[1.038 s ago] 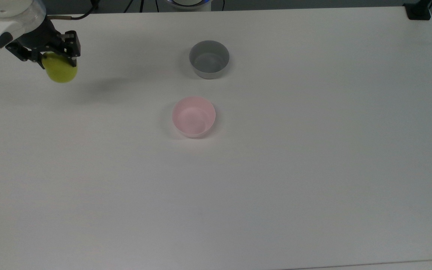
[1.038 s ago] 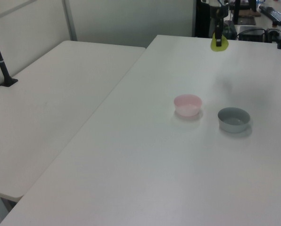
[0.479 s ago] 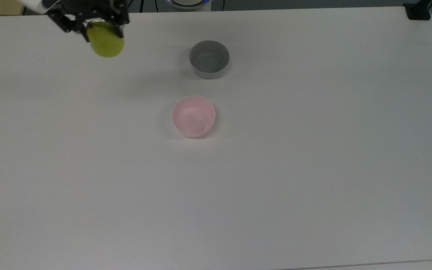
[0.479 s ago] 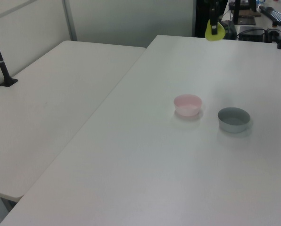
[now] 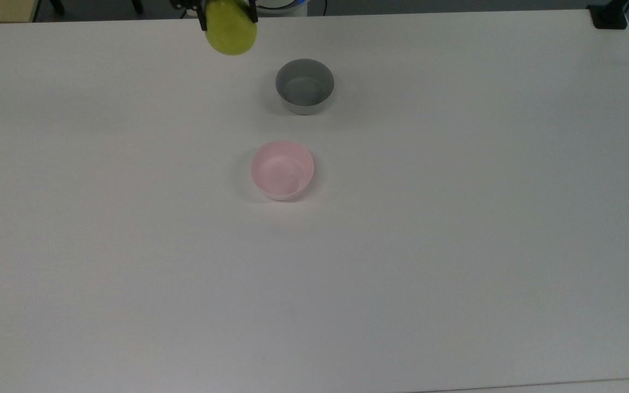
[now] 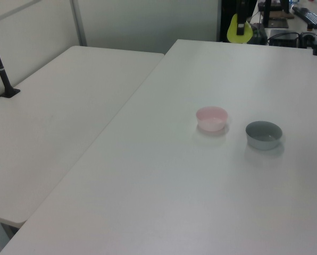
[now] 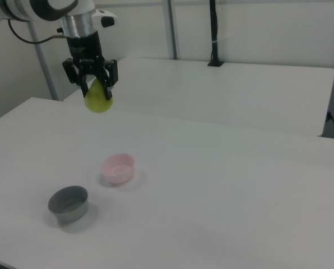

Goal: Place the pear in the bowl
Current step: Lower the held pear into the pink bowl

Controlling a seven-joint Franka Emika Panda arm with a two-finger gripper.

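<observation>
Up high, pincer (image 7: 97,88) clamped on pear (image 7: 98,101), stem hidden, pink bowl (image 7: 118,168) well below.

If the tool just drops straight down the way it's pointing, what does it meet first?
Probably bare table. In the right view the tool, shut on the pear, hangs high, seemingly beyond the pink bowl and grey bowl; depth is uncertain.

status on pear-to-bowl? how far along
Done: the pear is picked up, clamped in the gripper and held well above the white table.
In hand: the carry. In the top view the pear sits near the top edge, up and left of the grey bowl.
Left: bring it over the pink bowl, which holds nothing, lower and release.
</observation>
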